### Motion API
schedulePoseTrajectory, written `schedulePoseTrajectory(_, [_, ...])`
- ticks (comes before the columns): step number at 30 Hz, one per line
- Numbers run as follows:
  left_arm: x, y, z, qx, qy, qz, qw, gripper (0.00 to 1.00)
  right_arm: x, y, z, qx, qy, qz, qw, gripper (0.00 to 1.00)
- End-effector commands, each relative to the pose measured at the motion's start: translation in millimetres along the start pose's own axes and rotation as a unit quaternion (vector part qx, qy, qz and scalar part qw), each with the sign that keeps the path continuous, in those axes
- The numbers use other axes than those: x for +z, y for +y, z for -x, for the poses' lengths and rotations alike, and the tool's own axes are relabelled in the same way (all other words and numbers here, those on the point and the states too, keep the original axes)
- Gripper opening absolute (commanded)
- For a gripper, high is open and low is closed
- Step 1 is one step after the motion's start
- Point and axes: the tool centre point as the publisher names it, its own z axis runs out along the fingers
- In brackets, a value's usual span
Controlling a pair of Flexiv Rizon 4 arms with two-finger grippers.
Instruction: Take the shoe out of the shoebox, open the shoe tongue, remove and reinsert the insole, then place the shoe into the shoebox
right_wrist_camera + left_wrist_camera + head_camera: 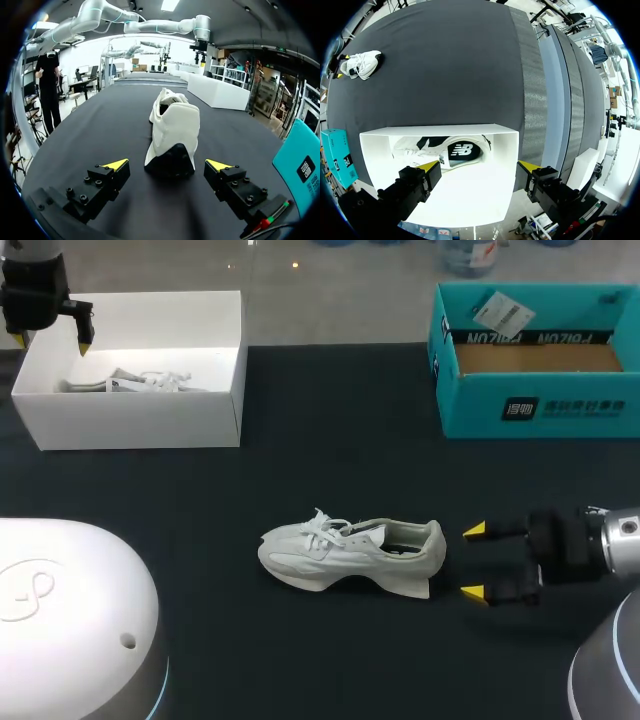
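Observation:
A white sneaker (350,552) stands upright in the middle of the black table, toe to the left. My right gripper (473,562) is open just behind its heel, not touching it. In the right wrist view the sneaker's (172,125) dark sole end sits just ahead of the open gripper (167,164). A white shoebox (130,422) stands at the back left with a second white shoe (140,382) inside. My left gripper (52,340) hangs open over the box's left end. From the left wrist, that shoe (445,151) lies in the box (440,131) below the gripper (479,166).
A teal cardboard box (535,405) stands open at the back right, also visible beside the right gripper (300,165). The white domes of my arm bases (70,620) fill the front corners. Black table surface (330,450) separates the boxes from the sneaker.

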Motion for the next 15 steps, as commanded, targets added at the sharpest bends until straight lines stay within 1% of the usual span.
schedulePoseTrajectory(1, [0,0,-0.5,0.0,0.0,0.0,1.0,1.0,12,-4.7,2.3,0.0,0.003,0.004,1.0,1.0])
schedulePoseTrajectory(7, [0,0,-0.5,0.0,0.0,0.0,1.0,1.0,19,-7.7,2.8,-0.003,0.004,0.012,1.0,1.0])
schedulePoseTrajectory(12, [0,0,-0.5,0.0,0.0,0.0,1.0,1.0,27,-3.1,3.4,-0.008,0.005,0.015,1.0,1.0])
schedulePoseTrajectory(15, [0,0,-0.5,0.0,0.0,0.0,1.0,1.0,31,-3.5,4.1,-0.011,0.008,0.016,1.0,1.0])
